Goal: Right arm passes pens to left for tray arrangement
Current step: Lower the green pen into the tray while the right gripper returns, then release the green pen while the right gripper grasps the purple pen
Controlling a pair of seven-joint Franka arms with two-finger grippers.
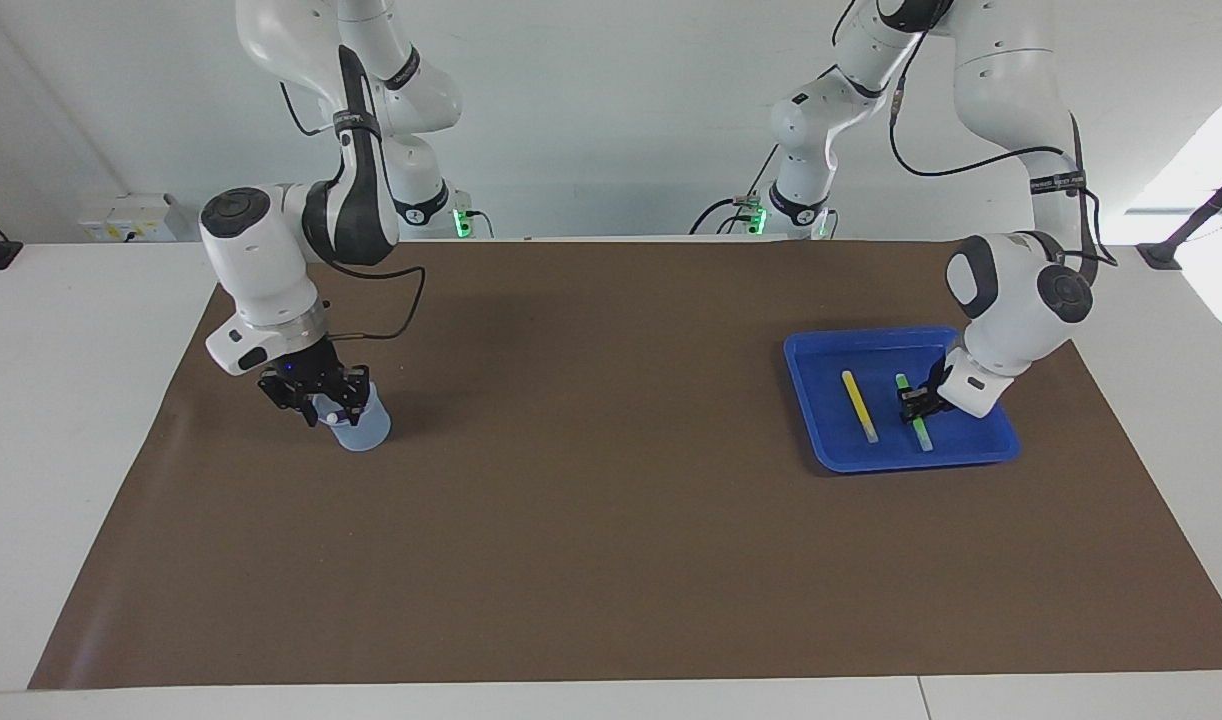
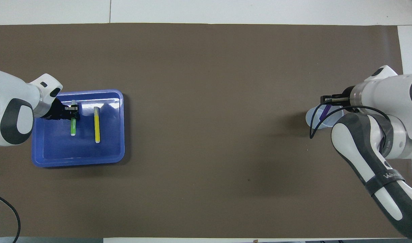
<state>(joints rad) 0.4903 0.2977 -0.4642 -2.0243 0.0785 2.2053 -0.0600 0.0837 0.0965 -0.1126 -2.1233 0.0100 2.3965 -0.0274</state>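
Brown tabletop [image 1: 611, 520]: left fingers [image 1: 916, 402] at the green pen [image 1: 921, 432], light, stiff, slippery; we judge mid-barrel best. Right fingers [image 1: 321, 392], spaced apart, over the cup [image 1: 366, 428].

Purple pen [image 2: 327, 111]: mostly hidden inside the cup [image 1: 363, 428] beneath my right gripper [image 1: 323, 400]. Green pen [image 1: 915, 420]: mid-length covered by my left gripper [image 1: 915, 402]. Finger state of both grippers: left too small to tell, right just over half open.

A robotics lab: two white arms [image 1: 301, 230] over a brown-matted table [image 1: 611, 520], bare walls.
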